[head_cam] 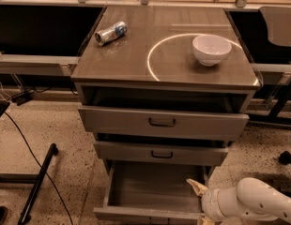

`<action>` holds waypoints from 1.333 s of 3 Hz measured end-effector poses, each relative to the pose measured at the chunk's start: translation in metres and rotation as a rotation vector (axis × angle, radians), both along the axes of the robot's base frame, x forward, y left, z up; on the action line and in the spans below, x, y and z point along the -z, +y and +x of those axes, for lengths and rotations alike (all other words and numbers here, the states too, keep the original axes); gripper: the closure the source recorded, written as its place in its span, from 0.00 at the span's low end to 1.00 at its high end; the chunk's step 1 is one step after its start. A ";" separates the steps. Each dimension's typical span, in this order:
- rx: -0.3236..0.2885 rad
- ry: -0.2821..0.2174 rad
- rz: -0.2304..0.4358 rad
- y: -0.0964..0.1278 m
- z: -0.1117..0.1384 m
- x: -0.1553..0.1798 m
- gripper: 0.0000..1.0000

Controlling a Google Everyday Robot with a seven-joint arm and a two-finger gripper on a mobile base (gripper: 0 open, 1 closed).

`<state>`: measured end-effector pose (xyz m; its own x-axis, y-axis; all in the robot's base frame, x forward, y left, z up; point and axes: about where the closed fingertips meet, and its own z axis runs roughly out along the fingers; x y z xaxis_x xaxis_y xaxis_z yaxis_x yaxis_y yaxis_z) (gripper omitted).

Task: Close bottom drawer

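1. Desk (136,55): grey-beige, with a smooth brown top and three drawers, filling the middle of the frame. A thin pale ring (151,55) is marked on the right half of the top.
2. Top drawer (117,121): widest, a short way open, with a dark bar handle at the centre of its front.
3. Middle drawer (122,151): narrower, just below, open a little, with a smaller dark handle.
4. Bottom drawer (150,191): lowest of the three, at lower centre of the frame. It is pulled out farthest. Its plain grey inside is in full view, and its front panel runs along the bottom edge of the frame.
5. Robot arm (258,200): white and rounded, entering from the lower right corner and pointing left toward the bottom drawer's front right corner.
6. Claw (199,204): tan, at the arm's left end, at the right front corner of the bottom drawer. It is spread wide. One finger (197,186) lies over the drawer's right inner edge, the other is cut by the bottom of the frame. It holds nothing.
7. Bowl (211,49): white, upright, inside the ring on the upper right of the desk top.
8. Can (111,33): silver and blue, on its side at the upper left of the desk top, well apart from the bowl.
9. Cable (28,144): black, trailing across the speckled floor at the left.
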<state>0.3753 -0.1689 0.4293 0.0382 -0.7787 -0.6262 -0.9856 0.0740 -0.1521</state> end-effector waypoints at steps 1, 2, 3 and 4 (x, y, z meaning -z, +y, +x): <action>0.000 0.000 0.000 0.000 0.000 0.000 0.00; 0.011 -0.010 0.043 -0.009 -0.001 0.025 0.00; 0.025 -0.074 0.088 -0.050 0.005 0.082 0.18; 0.016 -0.074 0.151 -0.060 -0.004 0.142 0.41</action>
<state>0.3711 -0.2288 0.2876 0.0767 -0.6770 -0.7320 -0.9707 0.1169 -0.2099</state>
